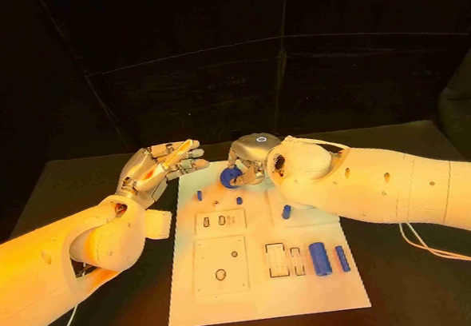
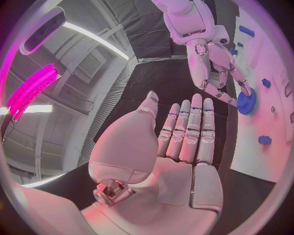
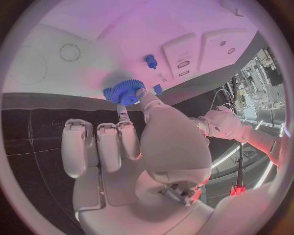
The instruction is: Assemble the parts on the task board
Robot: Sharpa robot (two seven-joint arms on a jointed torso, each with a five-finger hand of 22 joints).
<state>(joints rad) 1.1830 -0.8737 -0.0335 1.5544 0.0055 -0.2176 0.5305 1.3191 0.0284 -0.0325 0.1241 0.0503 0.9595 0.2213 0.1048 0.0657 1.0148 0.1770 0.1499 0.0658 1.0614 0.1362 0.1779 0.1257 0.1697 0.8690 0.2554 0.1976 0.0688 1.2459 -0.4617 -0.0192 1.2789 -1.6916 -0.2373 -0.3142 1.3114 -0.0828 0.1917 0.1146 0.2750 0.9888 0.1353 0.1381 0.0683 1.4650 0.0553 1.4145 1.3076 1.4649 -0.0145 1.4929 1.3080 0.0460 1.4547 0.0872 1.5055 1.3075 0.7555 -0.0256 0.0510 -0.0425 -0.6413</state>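
The white task board (image 1: 269,292) lies in the middle of the black table. At its far edge my right hand (image 1: 254,161) pinches a blue toothed gear (image 1: 231,180) between thumb and fingertips; the right wrist view shows the gear (image 3: 127,91) just over the board's edge (image 3: 183,29), beside a small blue peg (image 3: 151,61). My left hand (image 1: 167,165) hovers by the board's far left corner, palm flat, fingers stretched out, holding nothing. In the left wrist view this hand (image 2: 181,147) faces the right hand (image 2: 214,68) and the gear (image 2: 247,102).
Two blue cylinders (image 1: 320,258) (image 1: 342,258) lie near the board's right edge beside rectangular slots (image 1: 278,260). A short blue piece (image 1: 286,211) and two small pegs (image 1: 199,194) (image 1: 239,200) sit farther back. White cables (image 1: 444,254) trail on the table at the right.
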